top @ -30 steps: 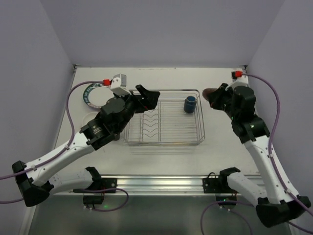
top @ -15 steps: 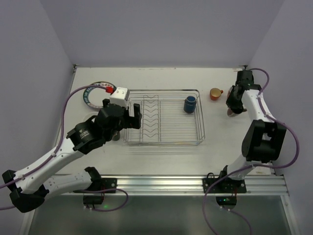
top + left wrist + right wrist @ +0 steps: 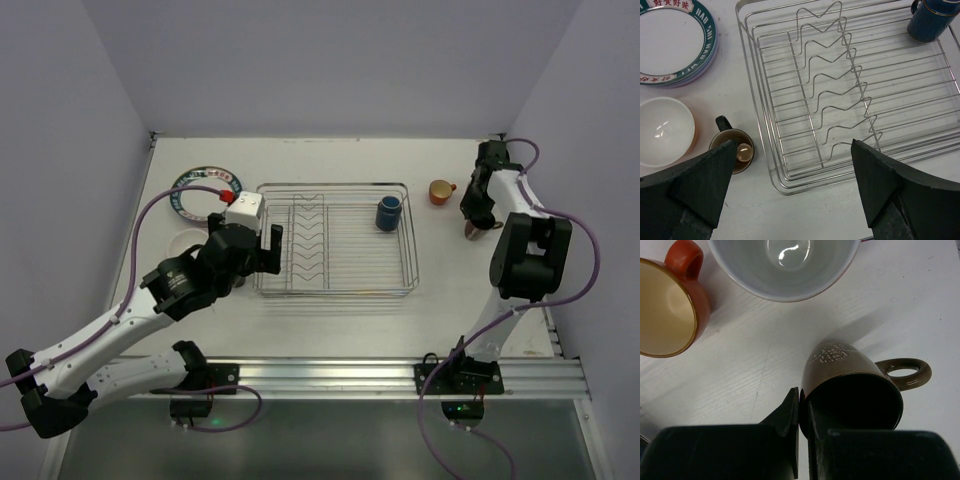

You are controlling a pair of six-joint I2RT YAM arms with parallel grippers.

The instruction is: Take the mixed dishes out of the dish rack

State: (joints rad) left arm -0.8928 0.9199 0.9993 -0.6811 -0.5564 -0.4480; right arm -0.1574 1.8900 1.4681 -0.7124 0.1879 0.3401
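Observation:
The silver wire dish rack (image 3: 335,240) holds only a blue mug (image 3: 388,213) at its far right corner, which also shows in the left wrist view (image 3: 931,20). My left gripper (image 3: 272,250) is open and empty, above the near left corner of the dish rack (image 3: 850,95). My right gripper (image 3: 801,405) is shut on the rim of a maroon-brown mug (image 3: 850,385), one finger inside and one outside. It holds the mug tilted low over the table at the far right (image 3: 476,212). An orange mug (image 3: 667,310) and a white-inside mug (image 3: 785,265) stand close ahead of it.
Left of the rack lie a stack of plates topped by a dark-rimmed white one (image 3: 670,47), a bowl that is white inside (image 3: 662,131) and a dark mug (image 3: 732,150). The orange mug (image 3: 440,192) stands right of the rack. The side walls are close.
My right arm has swung from beside the rack to the far right edge with the maroon-brown mug. My left gripper has drawn back from the rack's far left to its near left corner.

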